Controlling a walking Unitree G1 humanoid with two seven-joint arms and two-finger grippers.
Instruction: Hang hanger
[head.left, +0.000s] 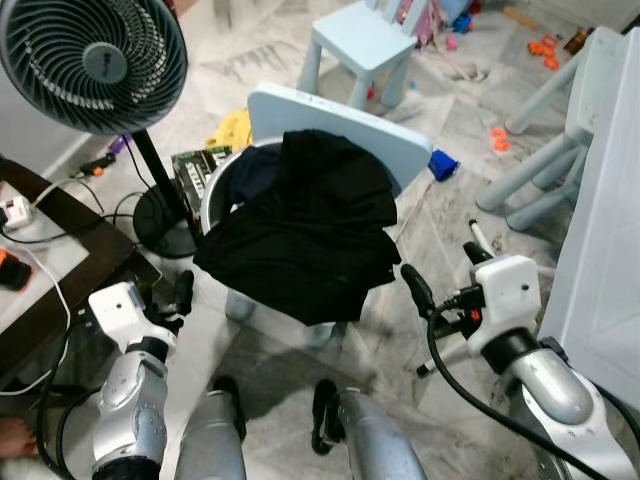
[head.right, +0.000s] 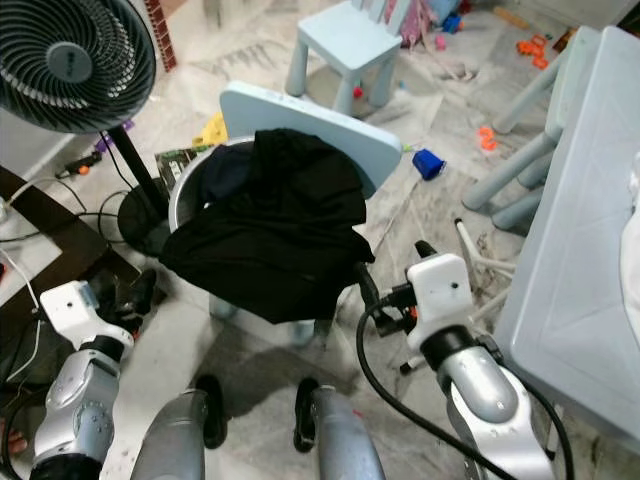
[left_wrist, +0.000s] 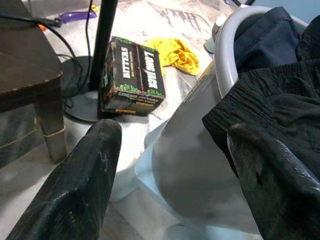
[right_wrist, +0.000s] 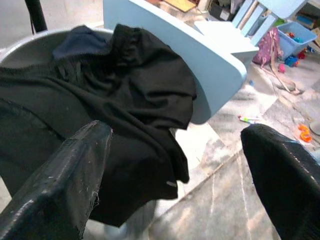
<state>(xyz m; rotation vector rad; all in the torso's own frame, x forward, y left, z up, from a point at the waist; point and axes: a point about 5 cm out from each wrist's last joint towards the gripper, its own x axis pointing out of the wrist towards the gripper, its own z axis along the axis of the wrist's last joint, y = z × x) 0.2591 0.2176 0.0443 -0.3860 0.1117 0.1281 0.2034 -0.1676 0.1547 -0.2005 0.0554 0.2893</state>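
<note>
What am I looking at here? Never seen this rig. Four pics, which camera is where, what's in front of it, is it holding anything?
It is a humanoid robot with two silver arms, each ending in two long black fingers. The two wide pictures come from its head camera, looking down; the other two come from cameras on its wrists, looking along the fingers.

Before it a grey round laundry basket sits on a pale blue child's chair, with black clothes draped over its rim. A black standing fan is on the robot's left, a pale blue table on its right.

The left gripper and right gripper are open, holding nothing, either side of the basket. I see no hanger.
</note>
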